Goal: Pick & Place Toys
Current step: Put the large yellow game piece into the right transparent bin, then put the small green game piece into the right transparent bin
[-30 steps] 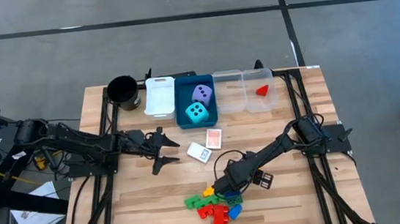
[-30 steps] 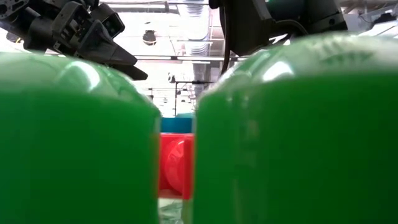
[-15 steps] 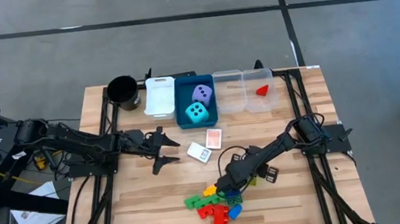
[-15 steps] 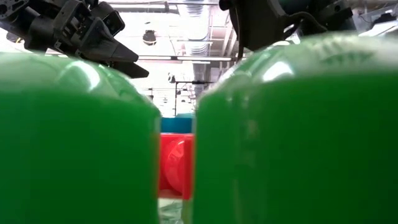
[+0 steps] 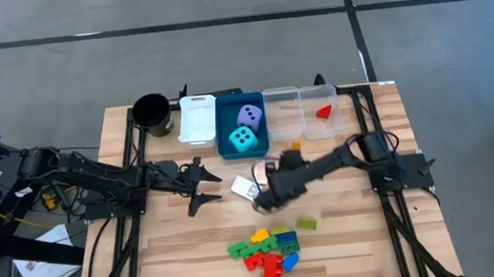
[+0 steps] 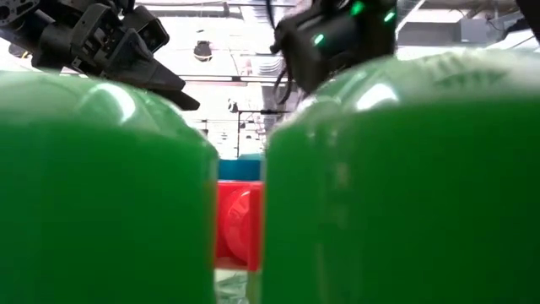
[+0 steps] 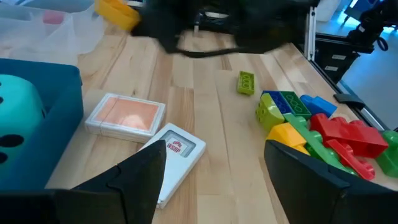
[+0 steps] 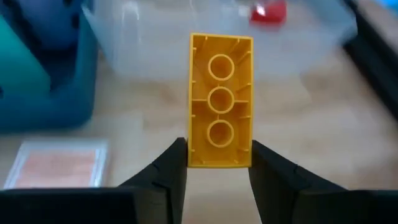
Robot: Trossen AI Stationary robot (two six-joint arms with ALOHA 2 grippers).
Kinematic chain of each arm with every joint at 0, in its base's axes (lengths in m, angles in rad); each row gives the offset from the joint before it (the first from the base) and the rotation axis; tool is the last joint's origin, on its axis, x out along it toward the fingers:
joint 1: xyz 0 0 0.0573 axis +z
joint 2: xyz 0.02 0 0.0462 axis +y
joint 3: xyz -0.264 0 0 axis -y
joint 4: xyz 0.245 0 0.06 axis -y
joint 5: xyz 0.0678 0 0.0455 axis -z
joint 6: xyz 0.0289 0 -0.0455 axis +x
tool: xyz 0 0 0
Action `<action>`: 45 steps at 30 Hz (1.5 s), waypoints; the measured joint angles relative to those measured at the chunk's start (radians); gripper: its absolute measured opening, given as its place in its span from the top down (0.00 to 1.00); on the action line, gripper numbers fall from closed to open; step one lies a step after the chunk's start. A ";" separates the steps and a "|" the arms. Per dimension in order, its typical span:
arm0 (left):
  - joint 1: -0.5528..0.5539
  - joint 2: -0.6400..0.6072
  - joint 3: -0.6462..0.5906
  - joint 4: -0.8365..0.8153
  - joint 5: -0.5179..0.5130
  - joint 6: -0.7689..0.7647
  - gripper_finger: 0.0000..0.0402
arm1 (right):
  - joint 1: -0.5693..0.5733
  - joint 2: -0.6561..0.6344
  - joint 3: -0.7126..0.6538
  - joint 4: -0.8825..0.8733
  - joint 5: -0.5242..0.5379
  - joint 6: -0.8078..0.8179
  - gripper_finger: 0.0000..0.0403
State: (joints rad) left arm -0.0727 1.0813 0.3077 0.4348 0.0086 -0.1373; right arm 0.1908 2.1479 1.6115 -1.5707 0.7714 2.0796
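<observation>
My right gripper (image 5: 292, 152) is shut on a yellow brick (image 8: 220, 99) above the table, just short of the two clear trays (image 5: 283, 117). The brick also shows in the left wrist view (image 7: 117, 14). A red brick (image 5: 323, 111) lies in the right clear tray. The cyan die (image 5: 242, 139) and the lavender die (image 5: 249, 115) sit in the blue tray (image 5: 224, 127). Two card packs (image 7: 126, 116) (image 7: 177, 155) lie flat on the table. My left gripper (image 5: 199, 187) is open and empty left of the packs. A pile of bricks (image 5: 267, 250) lies near the front edge. My right gripper pinches the yellow brick between its two fingers (image 8: 165, 180), on its two long sides near one end (image 8: 196, 158). The rest of the brick sticks out past the fingertips toward the trays, its hollow underside turned to the wrist camera. It is lifted clear of the table.
A white tray (image 5: 197, 119) and a black cup (image 5: 151, 113) stand left of the blue tray along the far edge. A single green brick (image 5: 306, 223) lies apart from the pile. In the low view, green bricks (image 6: 101, 186) close in front hide most of the table.
My right gripper has risen from the brick pile and gone toward the table's far edge and the clear trays, carrying the yellow brick clear of the table.
</observation>
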 joint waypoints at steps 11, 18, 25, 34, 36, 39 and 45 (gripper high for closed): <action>0.000 0.000 0.000 0.001 -0.012 -0.002 0.34 | -0.321 -0.009 0.000 0.000 0.192 -0.355 0.67; 0.000 0.000 0.000 -0.002 -0.013 -0.076 0.34 | -0.480 -0.059 0.000 0.000 0.178 -0.525 0.67; 0.000 0.000 0.000 -0.013 -0.017 -0.138 0.34 | -0.578 -0.143 0.000 0.000 -0.054 -0.737 0.67; 0.000 0.000 0.000 0.042 -0.011 -0.160 0.34 | -0.697 -0.233 0.000 -0.001 -0.356 -0.917 0.67; 0.000 0.000 0.000 0.044 -0.008 -0.175 0.34 | -0.695 -0.240 0.000 0.000 -0.351 -0.960 0.66; 0.000 0.000 0.000 0.044 -0.008 -0.215 0.34 | -0.678 -0.240 0.000 0.007 -0.327 -1.007 0.50; 0.000 0.000 0.000 0.044 -0.008 -0.238 0.34 | -0.663 -0.240 0.000 0.004 -0.254 -1.021 0.15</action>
State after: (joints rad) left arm -0.0727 1.0813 0.3080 0.4786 0.0010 -0.3750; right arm -0.4717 1.9083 1.6112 -1.5665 0.5171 1.0590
